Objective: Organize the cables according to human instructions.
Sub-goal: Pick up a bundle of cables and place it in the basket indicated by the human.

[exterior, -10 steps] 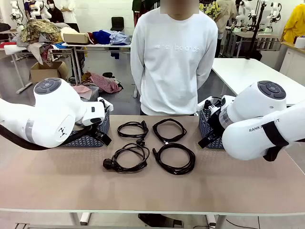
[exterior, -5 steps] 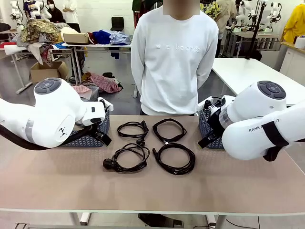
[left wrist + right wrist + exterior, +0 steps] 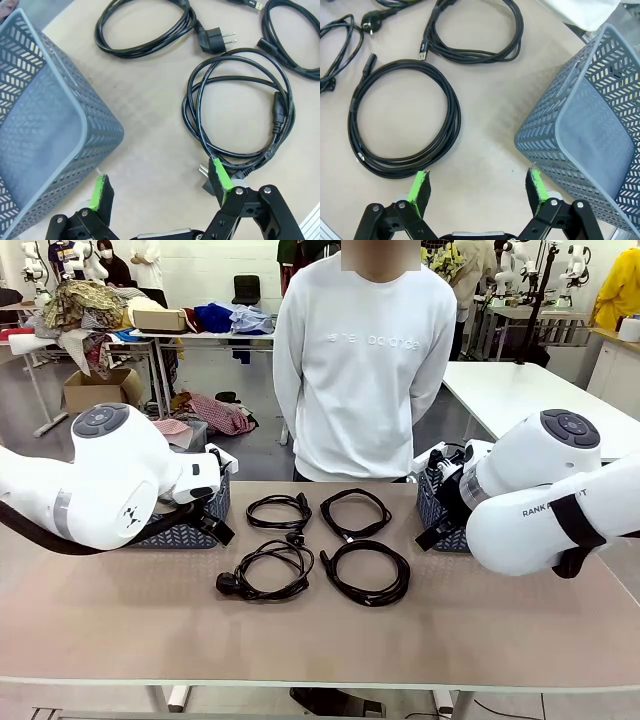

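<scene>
One tan tabletop (image 3: pixel 320 640) carried everything. At its far edge stood a person (image 3: pixel 360 370), dead centre, arms drawn back and hands hidden behind the body. No pointing, so probably no instruction given yet.

Two white arms hunched low at either end, the left arm (image 3: pixel 100 485) and the right arm (image 3: pixel 550 500), wrists turned in toward the middle. It looked like a ready pose, each arm covering its own side.

Two blue-grey lattice baskets sat by the wrists, the left basket (image 3: pixel 185 532) and the right basket (image 3: pixel 432 512). They were likely the sorting bins, which is why they flanked the pile.

Four cables lay between the baskets in a close two-by-two block, each coiled flat: far-left cable (image 3: pixel 278 511), far-right cable (image 3: pixel 355 512), near-left cable (image 3: pixel 265 571) with a round plug poking out, and near-right cable (image 3: pixel 367 572). None was in a basket. My guess was that they were spread like that so any one could be picked alone.

The left fingers (image 3: pixel 219 180) were spread wide and held nothing. They hung over bare tabletop between the left basket and a plugged coil, and one green pad overlapped that coil's plug in the wrist view.

The right fingers (image 3: pixel 420 186) were also wide and empty. They hung over bare tabletop between a coil and the right basket.
</scene>
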`<state>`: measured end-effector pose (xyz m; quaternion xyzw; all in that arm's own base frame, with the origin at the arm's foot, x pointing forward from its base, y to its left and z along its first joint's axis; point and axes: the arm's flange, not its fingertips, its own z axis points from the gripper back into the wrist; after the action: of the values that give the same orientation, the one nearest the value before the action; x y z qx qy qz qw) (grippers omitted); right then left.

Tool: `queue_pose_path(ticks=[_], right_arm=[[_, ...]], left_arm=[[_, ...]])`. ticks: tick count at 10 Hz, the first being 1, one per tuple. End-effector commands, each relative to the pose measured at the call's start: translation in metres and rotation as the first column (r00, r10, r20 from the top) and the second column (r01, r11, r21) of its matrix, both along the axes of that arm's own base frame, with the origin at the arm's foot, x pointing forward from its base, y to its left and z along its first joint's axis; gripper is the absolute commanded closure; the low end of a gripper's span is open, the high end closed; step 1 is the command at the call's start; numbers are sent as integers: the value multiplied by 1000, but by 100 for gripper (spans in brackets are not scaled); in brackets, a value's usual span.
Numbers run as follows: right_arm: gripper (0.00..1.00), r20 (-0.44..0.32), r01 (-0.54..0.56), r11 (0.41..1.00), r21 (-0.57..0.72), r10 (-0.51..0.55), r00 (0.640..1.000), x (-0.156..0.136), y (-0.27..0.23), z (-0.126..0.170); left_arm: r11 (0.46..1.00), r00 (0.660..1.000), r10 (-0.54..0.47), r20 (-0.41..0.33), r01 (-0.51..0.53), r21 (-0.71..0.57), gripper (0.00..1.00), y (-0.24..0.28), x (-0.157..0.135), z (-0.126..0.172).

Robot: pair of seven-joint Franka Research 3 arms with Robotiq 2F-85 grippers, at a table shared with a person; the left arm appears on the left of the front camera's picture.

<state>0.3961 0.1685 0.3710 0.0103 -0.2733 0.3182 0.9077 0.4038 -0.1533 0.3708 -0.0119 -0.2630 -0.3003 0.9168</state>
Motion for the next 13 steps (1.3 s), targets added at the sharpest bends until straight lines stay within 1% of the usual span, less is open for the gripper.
queue_pose_path(ticks=[1, 3, 4, 5, 7, 8, 10, 13], right_arm=[[0, 1, -20, 1000, 2, 20, 1000, -1, -5, 8], [0, -9, -70, 998, 5, 70, 998, -5, -13, 23], [0, -5, -111, 993, 29, 111, 994, -7, -19, 33], [0, -5, -166, 984, 58, 166, 986, -9, -28, 43], [0, -8, -232, 968, 94, 234, 972, -11, -42, 58], [0, -6, -258, 960, 110, 260, 966, -12, -48, 66], [0, 19, -335, 930, 154, 336, 942, -15, -66, 79], [0, 59, -354, 906, 231, 350, 935, -12, -97, 91]], left_arm=[[1000, 1000, -4, 3, 4, -4, 0, 6, -2, 7], [999, 999, -46, 6, 46, -19, 0, 20, -8, 24], [996, 996, -88, 12, 88, -34, 0, 28, -11, 35], [987, 988, -150, 21, 151, -49, 0, 39, -11, 48], [962, 965, -264, 4, 264, -74, 0, 60, -3, 64], [943, 947, -321, -5, 319, -94, 0, 69, 1, 70], [911, 922, -386, 1, 382, -156, 0, 90, 11, 78], [855, 885, -465, 30, 457, -243, 0, 113, 19, 83]])
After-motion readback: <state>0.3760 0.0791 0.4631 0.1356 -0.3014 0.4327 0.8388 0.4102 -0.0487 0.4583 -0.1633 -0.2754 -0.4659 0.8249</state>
